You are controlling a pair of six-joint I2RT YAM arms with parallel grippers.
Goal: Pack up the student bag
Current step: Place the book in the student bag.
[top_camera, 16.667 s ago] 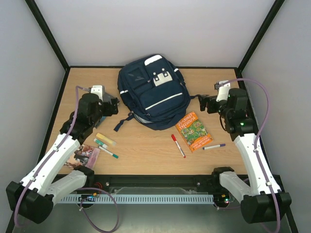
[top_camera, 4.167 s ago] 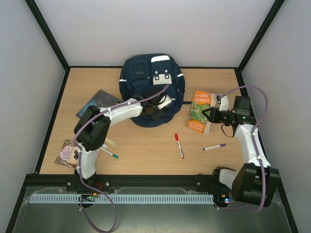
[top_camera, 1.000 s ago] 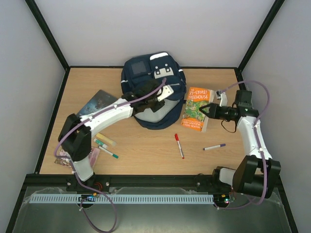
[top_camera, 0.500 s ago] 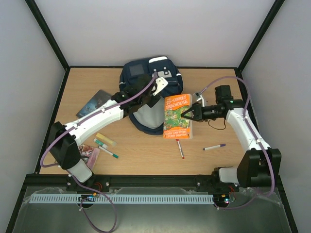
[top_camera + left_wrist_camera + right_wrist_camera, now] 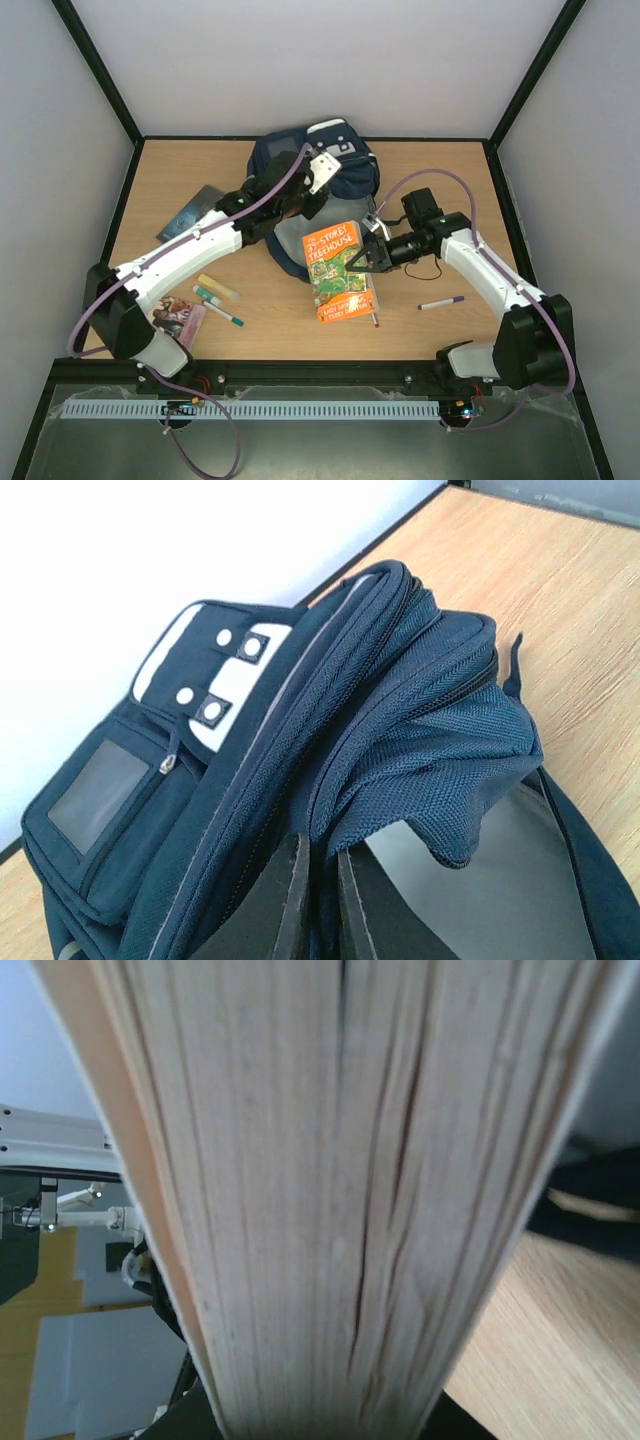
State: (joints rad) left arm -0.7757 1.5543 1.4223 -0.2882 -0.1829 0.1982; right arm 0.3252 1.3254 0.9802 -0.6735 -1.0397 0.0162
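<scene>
The navy student bag (image 5: pixel 335 165) stands at the back middle of the table, bunched up, its main opening facing the near side. My left gripper (image 5: pixel 301 204) is shut on the bag's opening edge; in the left wrist view the blue fabric (image 5: pixel 420 750) is pinched between the two dark fingers (image 5: pixel 292 900), and grey lining (image 5: pixel 470 880) shows below. My right gripper (image 5: pixel 368 255) is shut on the right edge of an orange paperback book (image 5: pixel 336 270), which hangs tilted just in front of the opening. The book's page edges (image 5: pixel 340 1200) fill the right wrist view and hide the jaws.
A dark book (image 5: pixel 195 212) lies at the left, a small picture book (image 5: pixel 178 318) near the left front. A yellow highlighter (image 5: pixel 218 288) and green markers (image 5: pixel 216 305) lie beside it. A red marker (image 5: pixel 375 319) peeks out under the held book; a purple pen (image 5: pixel 440 301) lies to the right.
My right arm has carried the orange book left and nearer, from beside the bag to in front of its opening. The left arm has pulled the bag's edge further up and back.
</scene>
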